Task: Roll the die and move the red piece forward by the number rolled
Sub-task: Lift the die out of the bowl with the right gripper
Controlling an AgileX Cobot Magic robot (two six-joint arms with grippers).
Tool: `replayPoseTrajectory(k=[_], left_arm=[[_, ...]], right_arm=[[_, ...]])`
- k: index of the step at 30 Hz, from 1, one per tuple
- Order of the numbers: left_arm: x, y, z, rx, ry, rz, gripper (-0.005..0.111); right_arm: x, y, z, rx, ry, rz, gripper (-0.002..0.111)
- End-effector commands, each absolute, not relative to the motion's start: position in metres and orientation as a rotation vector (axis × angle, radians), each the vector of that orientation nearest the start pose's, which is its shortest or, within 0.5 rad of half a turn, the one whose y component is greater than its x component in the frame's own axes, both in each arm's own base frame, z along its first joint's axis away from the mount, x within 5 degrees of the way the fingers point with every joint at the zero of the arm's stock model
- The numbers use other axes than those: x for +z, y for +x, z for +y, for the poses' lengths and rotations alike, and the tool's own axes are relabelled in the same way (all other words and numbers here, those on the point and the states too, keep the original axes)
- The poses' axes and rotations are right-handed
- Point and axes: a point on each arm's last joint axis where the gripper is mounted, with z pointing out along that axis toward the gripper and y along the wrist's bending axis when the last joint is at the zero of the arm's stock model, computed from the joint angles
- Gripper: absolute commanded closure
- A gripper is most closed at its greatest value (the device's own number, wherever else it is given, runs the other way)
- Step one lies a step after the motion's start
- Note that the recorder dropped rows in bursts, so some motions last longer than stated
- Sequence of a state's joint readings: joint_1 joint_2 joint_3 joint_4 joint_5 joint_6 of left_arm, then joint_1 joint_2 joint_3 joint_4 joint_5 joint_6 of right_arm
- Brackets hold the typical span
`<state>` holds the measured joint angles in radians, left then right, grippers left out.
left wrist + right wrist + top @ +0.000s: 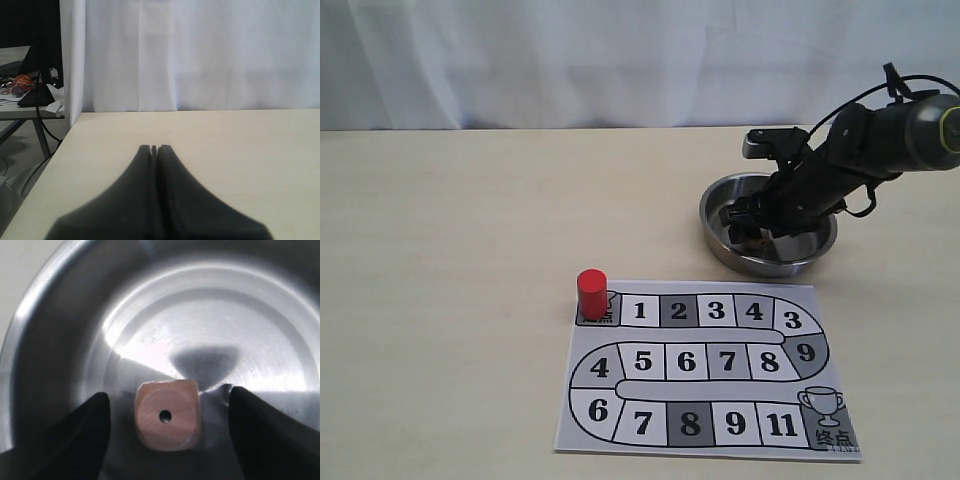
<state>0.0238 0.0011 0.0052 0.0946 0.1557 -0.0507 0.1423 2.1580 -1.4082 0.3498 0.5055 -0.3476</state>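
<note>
Both empty: right jaws spread wide astride the die (167, 415), left jaws shut.

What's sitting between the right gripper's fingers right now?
The small tan wooden die, untouched by either finger, inside the steel bowl; the right wrist view shows it.

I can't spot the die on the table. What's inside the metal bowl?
The die lies on the bowl floor, single-pip face toward the wrist camera, within the open right gripper, touching neither finger. In the exterior view the arm covers much of the inside.
</note>
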Motion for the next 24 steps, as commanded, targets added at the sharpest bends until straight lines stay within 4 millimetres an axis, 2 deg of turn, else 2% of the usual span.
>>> replayPoseTrajectory(k=[1,4,5,9,12,15,19,22,24], left_arm=[[0.200,0.056,0.003,0.060,0.003,1.626,0.107],[0.200,0.056,0.003,0.060,0.003,1.626,0.107],[0.200,0.056,0.003,0.060,0.003,1.626,0.107],[0.200,0.056,0.003,0.060,0.003,1.626,0.107],[0.200,0.056,0.003,0.060,0.003,1.626,0.107],[0.200,0.056,0.003,0.060,0.003,1.626,0.107],[0.200,0.056,0.003,0.060,0.003,1.626,0.107],[0.200,0.056,0.003,0.060,0.003,1.626,0.107],[0.200,0.056,0.003,0.060,0.003,1.626,0.107]], right_arm=[[0.121,0.432,0.077,0.257,-0.287,2.686,0.060],[0.121,0.432,0.077,0.257,-0.287,2.686,0.076],[0.121,0.432,0.077,0.257,-0.287,2.686,0.086],[0.126,0.435,0.078,0.265,-0.294,2.682,0.103],[0.140,0.438,0.081,0.297,-0.323,2.703,0.104],[0.165,0.435,0.079,0.299,-0.357,2.699,0.104],[0.198,0.428,0.070,0.180,-0.328,2.674,0.104],[0.208,0.419,0.064,0.112,-0.324,2.709,0.104],[0.211,0.406,0.056,0.023,-0.292,2.745,0.104]])
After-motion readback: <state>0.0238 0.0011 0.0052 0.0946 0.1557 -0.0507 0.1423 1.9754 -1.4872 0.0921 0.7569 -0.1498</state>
